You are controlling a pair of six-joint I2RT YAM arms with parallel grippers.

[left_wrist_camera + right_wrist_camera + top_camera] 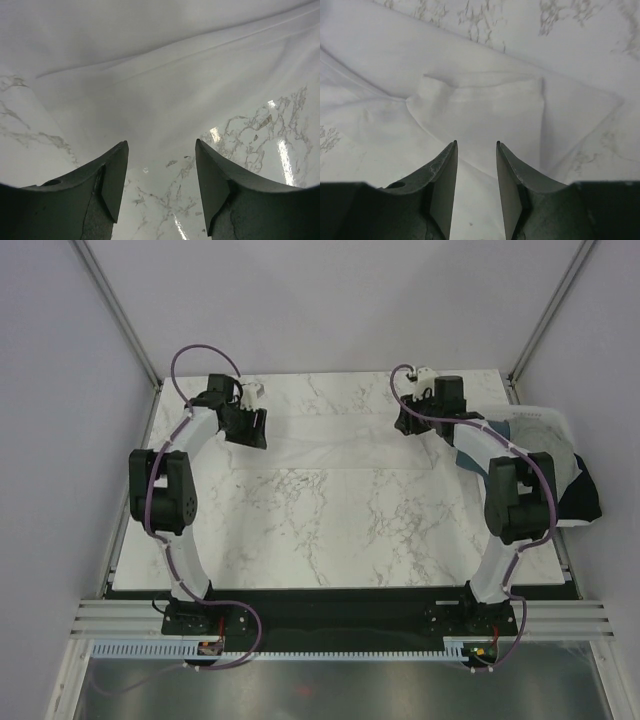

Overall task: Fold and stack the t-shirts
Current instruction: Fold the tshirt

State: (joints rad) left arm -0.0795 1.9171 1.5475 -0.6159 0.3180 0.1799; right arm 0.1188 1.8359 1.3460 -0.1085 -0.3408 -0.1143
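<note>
While both arms reach toward the far half of the marble table [330, 540], you have the white t-shirt [335, 440] spread flat across that far part. It runs from one gripper to the other, and its cloth is smooth apart from a few long creases. At the table's right edge you can see the pile of other t-shirts [545, 435], with light grey-blue cloth on top and a black t-shirt [588, 502] at its near side, partly behind your right arm. Your left gripper [161, 143] is low over the white shirt's left end. Its jaws are wide apart with nothing between them, and bare marble lies just below the fingers. Your right gripper [476, 143] is over the right end, just short of a doubled flap of cloth [480, 107]. Its jaws are parted more narrowly and are also empty.
</note>
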